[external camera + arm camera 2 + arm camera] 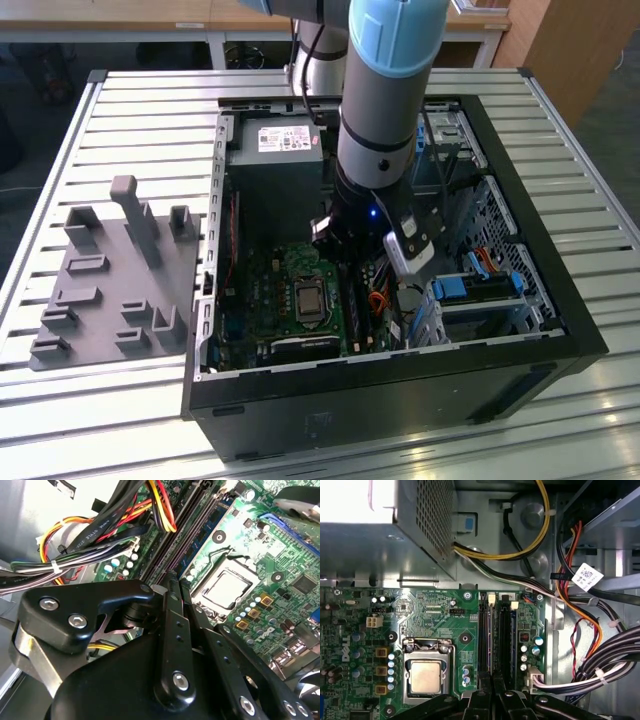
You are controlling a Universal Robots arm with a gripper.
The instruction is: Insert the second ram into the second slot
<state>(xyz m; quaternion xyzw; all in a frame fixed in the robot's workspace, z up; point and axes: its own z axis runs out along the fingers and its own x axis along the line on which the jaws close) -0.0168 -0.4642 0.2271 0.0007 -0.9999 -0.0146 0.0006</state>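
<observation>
Gripper [492,689], fingers drawn together with nothing visibly clamped, sits over the near end of the memory slots [506,640]. The second ram [490,640], apparently the thin blue strip standing edge-up in the slot row, runs lengthwise straight away from the fingertips.

Cable bundle [615,650] crowds RAM slots [505,635] one side; CPU socket [426,675] side open.
</observation>
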